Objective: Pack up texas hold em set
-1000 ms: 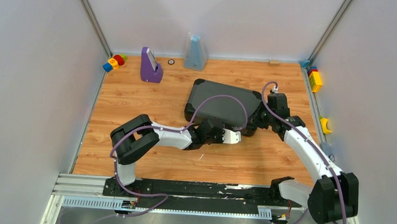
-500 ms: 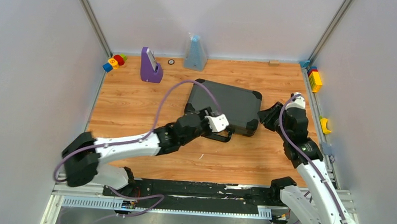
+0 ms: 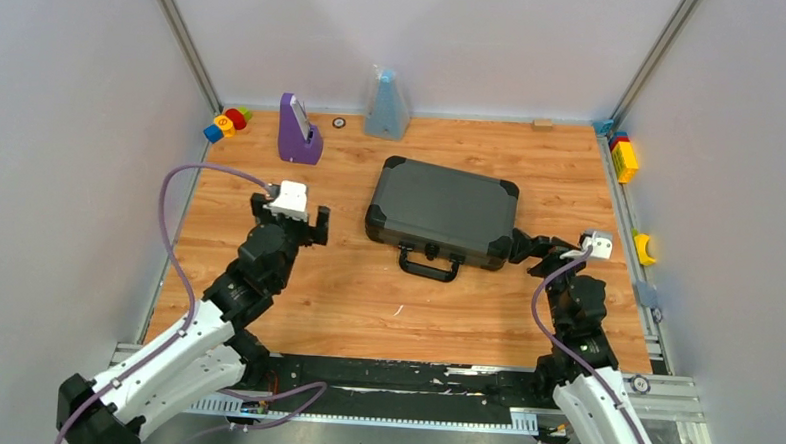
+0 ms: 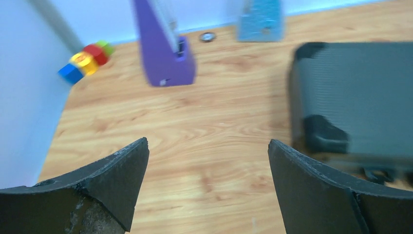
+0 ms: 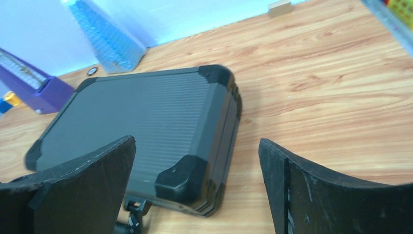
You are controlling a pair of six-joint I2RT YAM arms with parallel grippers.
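The texas hold em set shows as a dark grey briefcase (image 3: 442,210) lying flat and closed in the middle of the wooden table, its black handle (image 3: 428,267) facing the near edge. My left gripper (image 3: 291,221) hovers to the case's left, well apart from it, open and empty. In the left wrist view the left gripper (image 4: 207,151) frames bare wood, with the case (image 4: 360,97) off to the right. My right gripper (image 3: 528,250) is open just beyond the case's near right corner. In the right wrist view the right gripper (image 5: 196,146) looks onto that corner of the case (image 5: 146,112) without touching it.
A purple stand (image 3: 298,131) and a blue cone-shaped object (image 3: 386,106) stand at the back. Coloured toy blocks (image 3: 226,124) sit in the back left corner. More blocks (image 3: 625,160) lie along the right rail, with a yellow piece (image 3: 645,248) nearer.
The left arm has drawn back from the case, swinging far left. Both grippers went from shut to open. The case now lies uncovered, handle showing.
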